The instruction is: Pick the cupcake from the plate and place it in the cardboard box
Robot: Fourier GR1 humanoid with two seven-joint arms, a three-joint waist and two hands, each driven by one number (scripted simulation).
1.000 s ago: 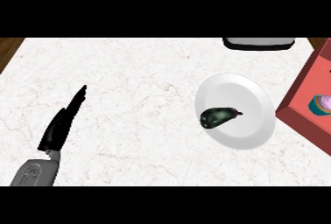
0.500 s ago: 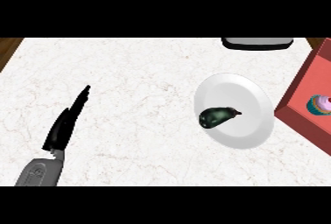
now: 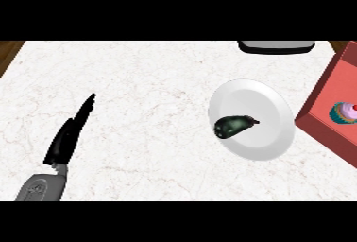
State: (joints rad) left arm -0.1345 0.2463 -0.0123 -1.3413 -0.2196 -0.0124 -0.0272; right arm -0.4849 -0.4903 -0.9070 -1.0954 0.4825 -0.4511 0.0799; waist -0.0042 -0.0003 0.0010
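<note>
Cupcake (image 3: 344,112) with pink frosting sits inside the red box (image 3: 326,118), which the right edge cuts off. A dark, hard-to-identify item (image 3: 233,125) lies on the white plate (image 3: 261,101). Left hand (image 3: 70,134) rests flat, fingers straight, holding nothing.

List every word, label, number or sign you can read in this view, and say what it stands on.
None: no readable text shows anywhere.
The white plate, the dark item on it, the cupcake, the red box, the marble counter and the left hand bear no lettering.
</note>
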